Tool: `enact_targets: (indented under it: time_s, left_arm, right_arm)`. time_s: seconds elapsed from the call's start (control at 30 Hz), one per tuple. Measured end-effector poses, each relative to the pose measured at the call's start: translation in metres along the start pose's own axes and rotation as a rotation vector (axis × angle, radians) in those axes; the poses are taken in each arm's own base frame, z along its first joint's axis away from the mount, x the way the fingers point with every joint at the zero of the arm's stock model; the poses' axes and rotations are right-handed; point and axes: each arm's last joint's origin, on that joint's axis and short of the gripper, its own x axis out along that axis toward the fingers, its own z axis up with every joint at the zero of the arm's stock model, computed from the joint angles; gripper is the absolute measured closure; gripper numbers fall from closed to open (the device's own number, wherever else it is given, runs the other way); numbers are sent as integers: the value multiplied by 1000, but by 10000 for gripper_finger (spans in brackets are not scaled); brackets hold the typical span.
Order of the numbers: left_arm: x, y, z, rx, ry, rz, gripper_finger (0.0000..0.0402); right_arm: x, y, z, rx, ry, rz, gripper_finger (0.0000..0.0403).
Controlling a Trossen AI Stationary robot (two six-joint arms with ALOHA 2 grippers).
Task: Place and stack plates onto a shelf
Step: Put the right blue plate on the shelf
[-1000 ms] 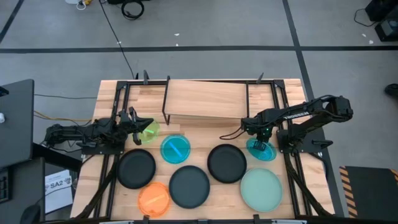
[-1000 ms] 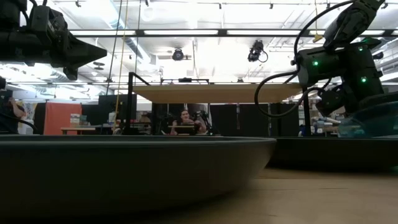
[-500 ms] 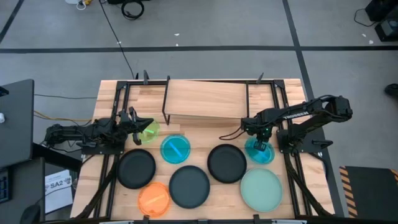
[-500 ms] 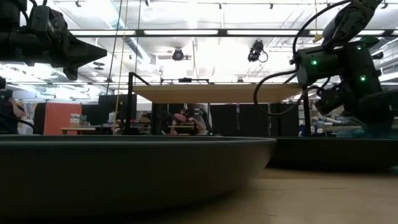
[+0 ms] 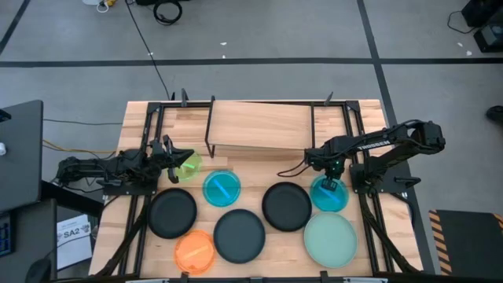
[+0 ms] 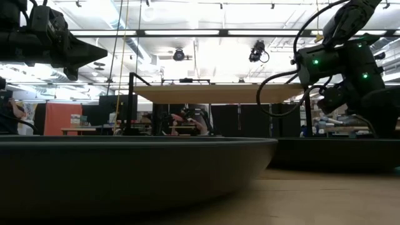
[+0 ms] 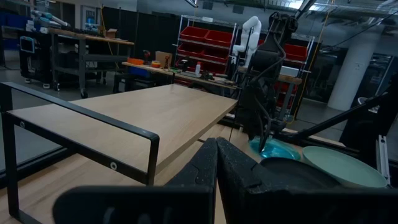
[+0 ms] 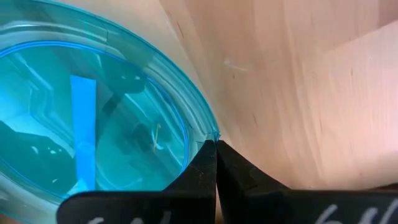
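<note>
Shelf [image 5: 259,126] bare; no plates stacked. Right gripper [image 8: 216,148] closed, empty, at blue plate [image 8: 93,124] rim. Left gripper [image 5: 179,157] closed, empty, idle.

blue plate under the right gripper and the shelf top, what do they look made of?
Blue plate: likely clear tinted plastic, glossy; the table grain and the plate's rim lines show through it, with the right gripper closed at its rim. Shelf top: light wood plank, matte, visible grain; its legs look like black painted metal, though that is only a guess from the thin flat bars.
</note>
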Motion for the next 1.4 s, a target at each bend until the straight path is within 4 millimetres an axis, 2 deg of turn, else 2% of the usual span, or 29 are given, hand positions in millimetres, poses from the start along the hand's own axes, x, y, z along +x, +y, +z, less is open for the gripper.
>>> enact_targets:
  time_s: [0.3,0.7,0.97,1.4]
  left_arm:
    - [0,0,0,0,0,0,390]
    - [0,0,0,0,0,0,390]
    - [0,0,0,1,0,0,390]
    - [0,0,0,0,0,0,390]
  right_arm:
    - [-3,0,-1,1,16,-5,400]
    - [-49,4,5,-75,40,-76,400]
    - [-77,3,1,-76,90,-143,400]
    - [-116,6,-1,-112,81,-136,400]
